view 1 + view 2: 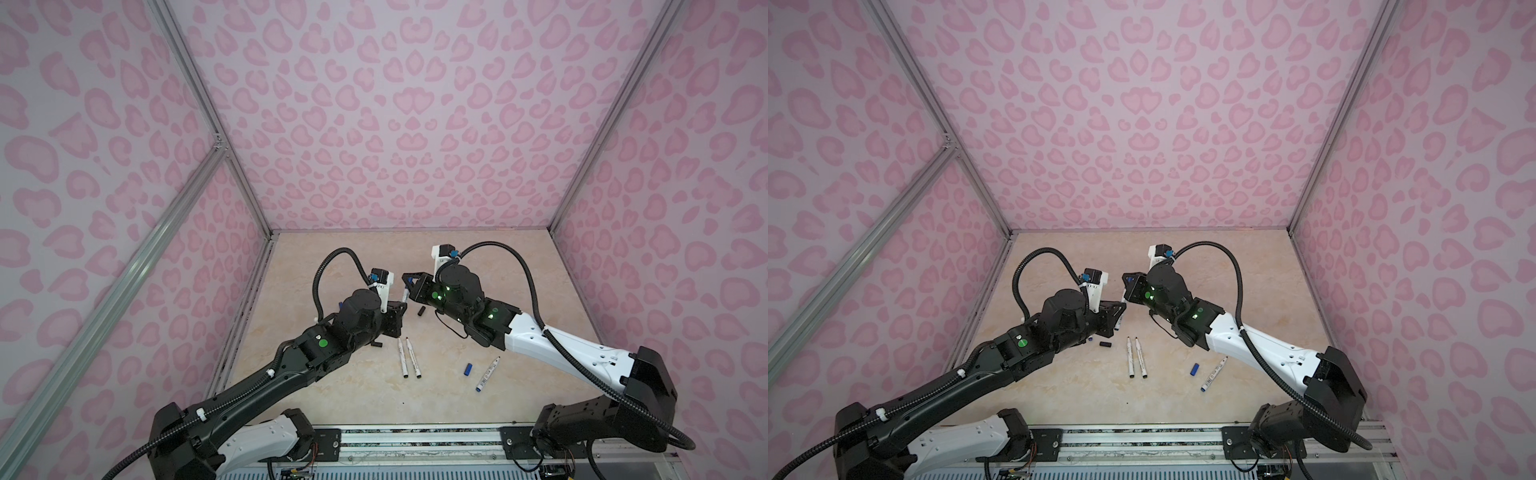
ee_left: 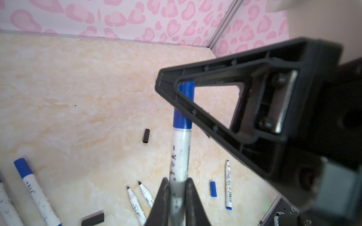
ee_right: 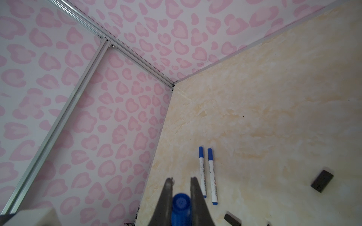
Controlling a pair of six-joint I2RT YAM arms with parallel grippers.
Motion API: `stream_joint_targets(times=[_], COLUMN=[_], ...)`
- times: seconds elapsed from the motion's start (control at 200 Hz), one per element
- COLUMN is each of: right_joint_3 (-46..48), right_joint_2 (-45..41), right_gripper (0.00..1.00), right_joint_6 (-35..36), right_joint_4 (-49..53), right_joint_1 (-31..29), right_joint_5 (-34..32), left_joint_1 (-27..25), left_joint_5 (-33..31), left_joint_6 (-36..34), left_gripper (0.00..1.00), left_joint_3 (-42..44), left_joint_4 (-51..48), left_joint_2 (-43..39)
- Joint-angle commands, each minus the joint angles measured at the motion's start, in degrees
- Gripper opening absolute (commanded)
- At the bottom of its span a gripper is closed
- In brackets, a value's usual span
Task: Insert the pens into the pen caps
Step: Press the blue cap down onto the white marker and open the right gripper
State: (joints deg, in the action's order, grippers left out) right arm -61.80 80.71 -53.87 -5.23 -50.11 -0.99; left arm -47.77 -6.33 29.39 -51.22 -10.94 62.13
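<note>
My L pincer (image 2: 177, 182) is clamped narrow on the white barrel of a pen (image 2: 179, 156). Its tip end points away from my L pincer, straight at my R pincer (image 3: 181, 179), which is pinched on a blue cap (image 2: 183, 117). Cap mouth meets the barrel w/ no gap I can see, so I judge the push-on is nearly done; whether it's fully home, can't tell.

To do it well: keep cap & barrel on one line and press straight along the barrel, no sideways lean. L grip firm so the pen can't slide back thru the pads. R should let go only once the cap is seated.

Below both pincers, on the table (image 1: 436, 399):
- one black cap (image 1: 420, 311) lies near the R pincer, another black cap (image 1: 376, 344) near the L
- further out, two bare black-tip pens (image 1: 402, 357) lie side by side
- further still, a loose blue cap (image 1: 468, 369) lies just beside a bare blue-plug pen (image 1: 488, 374)
- two capped blue pens (image 3: 201, 172) lie together off to the side, past my R pincer's tips
</note>
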Motion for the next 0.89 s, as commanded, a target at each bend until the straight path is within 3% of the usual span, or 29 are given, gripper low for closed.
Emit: stream_joint_targets(times=[0.0,0.15,0.275,0.395,0.515,0.845,0.89], right_joint_3=[1.74,3.34,6.27,8.07,8.64,4.21,3.87], right_joint_2=[-1.09,-3.31,-4.54,-5.66,-6.77,-5.21,-5.29], right_gripper=[0.00,0.00,0.00,0.00,0.00,0.00,0.10], right_joint_6=[-3.09,-3.68,-4.48,-5.06,-4.77,-1.42,-1.05], right_joint_4=[0.92,1.49,-4.84,-8.95,-9.62,-2.62,-1.52], right_joint_1=[-0.86,-0.94,-0.93,-0.93,-1.63,-6.54,-6.35], right_joint_5=[10.84,9.43,11.94,13.83,13.16,6.69,5.41], left_joint_1=[2.86,6.50,9.32,10.97,11.47,11.47,11.47], left_joint_5=[-9.71,-0.99,11.61,17.75,17.29,7.86,6.96], left_joint_6=[3.48,5.31,7.95,10.65,11.22,9.83,9.60], left_gripper=[0.03,0.03,0.03,0.03,0.03,0.03,0.03], left_joint_3=[-1.22,-0.23,0.83,1.04,0.71,-0.80,-0.92], left_joint_4=[7.60,9.99,14.00,15.55,14.42,9.74,9.13], left_joint_2=[0.14,-0.43,-0.01,-0.33,-1.64,-0.04,0.18])
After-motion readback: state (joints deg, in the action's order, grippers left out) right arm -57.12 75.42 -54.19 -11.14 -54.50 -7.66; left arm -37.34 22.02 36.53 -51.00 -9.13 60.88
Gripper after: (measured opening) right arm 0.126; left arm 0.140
